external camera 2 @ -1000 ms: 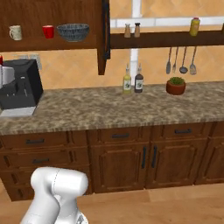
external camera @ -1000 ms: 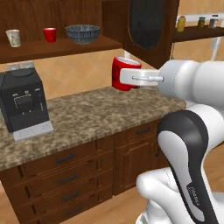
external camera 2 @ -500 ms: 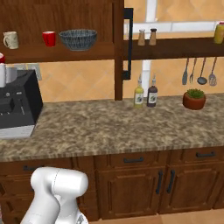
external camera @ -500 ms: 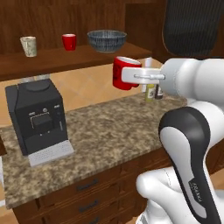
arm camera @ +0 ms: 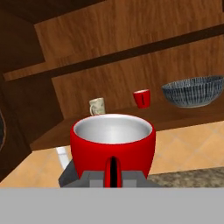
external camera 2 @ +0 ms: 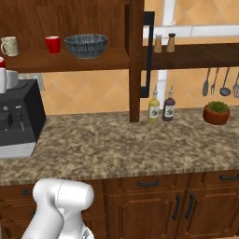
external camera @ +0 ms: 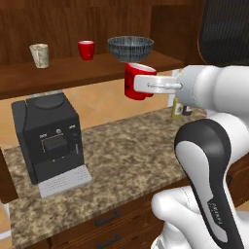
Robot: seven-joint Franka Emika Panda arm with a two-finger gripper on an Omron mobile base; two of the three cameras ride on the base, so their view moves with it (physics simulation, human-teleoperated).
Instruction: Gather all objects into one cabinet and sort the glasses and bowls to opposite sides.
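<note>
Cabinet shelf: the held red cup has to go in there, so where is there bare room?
Bare shelf lies between the beige tumbler and the small red cup, and along the front edge. The right end is crowded: the grey bowl sits close to the cabinet's side post.

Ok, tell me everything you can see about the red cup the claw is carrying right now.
The red cup is glossy red outside with a pale grey-white inside, has a handle, and looks empty. It sits upright, off every surface, above the counter and in front of the cabinet shelf. The claw is shut on its handle. Nothing else touches it. It hangs just below and in front of the bowl.
</note>
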